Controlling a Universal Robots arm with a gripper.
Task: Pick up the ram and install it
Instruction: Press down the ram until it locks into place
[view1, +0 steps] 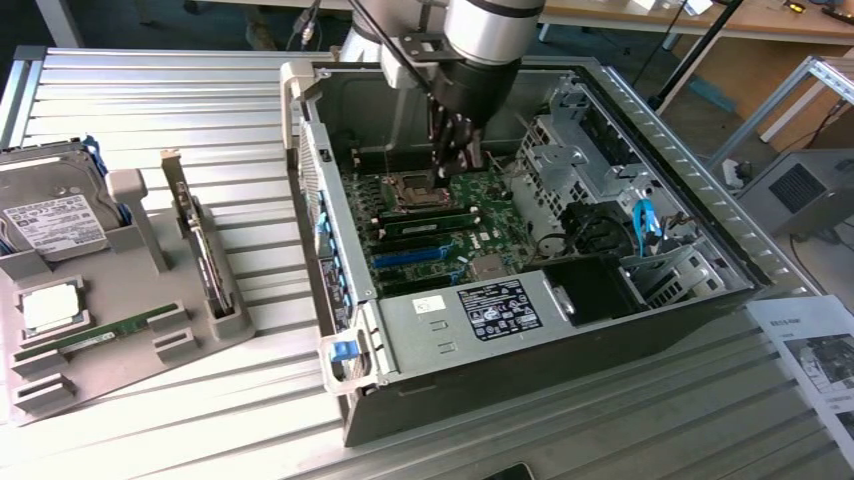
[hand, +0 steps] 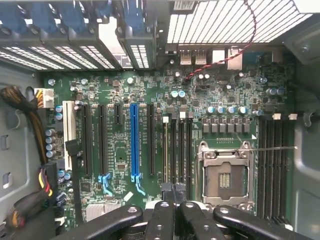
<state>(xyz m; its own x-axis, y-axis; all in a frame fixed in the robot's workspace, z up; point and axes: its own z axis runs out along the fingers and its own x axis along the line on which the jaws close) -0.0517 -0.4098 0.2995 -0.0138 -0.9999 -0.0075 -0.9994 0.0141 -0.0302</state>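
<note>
Ram at slot bank, gripper over it.
My gripper (view1: 457, 160) (hand: 173, 189) hangs fingers together, grip empty; the ram (view1: 430, 213) (hand: 165, 150) stands directly beneath, long axis along the slots beside the CPU socket (hand: 223, 175).

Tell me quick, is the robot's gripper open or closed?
Gripper: shut, low over the motherboard inside the computer case; it holds nothing.

No legible text anywhere. Printed labels on power supply (view1: 497, 306), hard drive (view1: 51, 222) and paper sheet (view1: 817, 352) at exterior view's right, all too small to read. Motherboard (hand: 150, 100) silkscreen likewise unreadable.
</note>
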